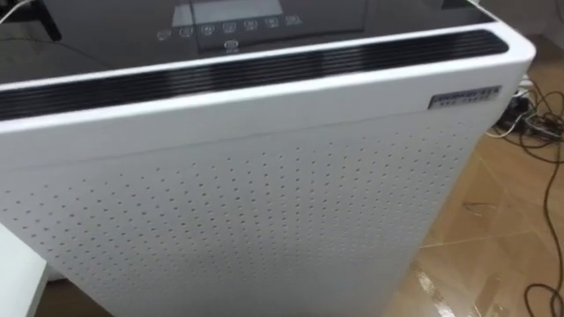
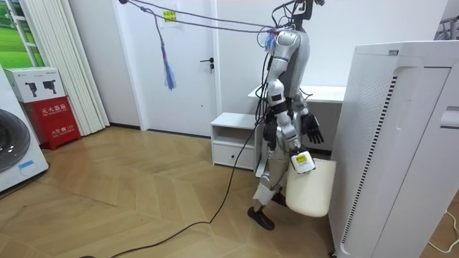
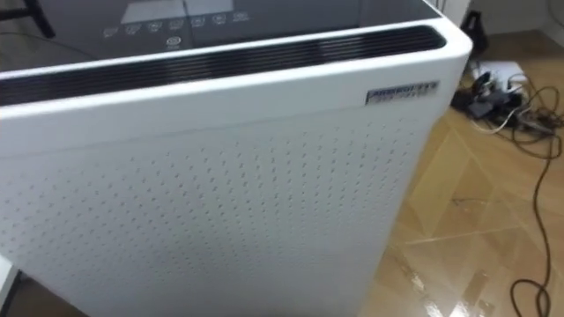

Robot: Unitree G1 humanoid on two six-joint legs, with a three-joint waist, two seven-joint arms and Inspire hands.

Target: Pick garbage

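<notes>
No piece of garbage can be made out for certain. The nearest candidate is a cream-coloured rounded thing (image 2: 313, 188) low beside the robot, and whether it is a bag, a bin or a seat cannot be told. The right hand (image 2: 296, 154) hangs against its top; I cannot tell its grip. The left hand (image 2: 312, 129) is raised with fingers spread, holding nothing. The robot stands close against a tall white air purifier (image 1: 264, 202), with wood floor (image 1: 493, 238) beyond. I judge this a searching or carrying stage, so the next move calls for a view of the floor.
</notes>
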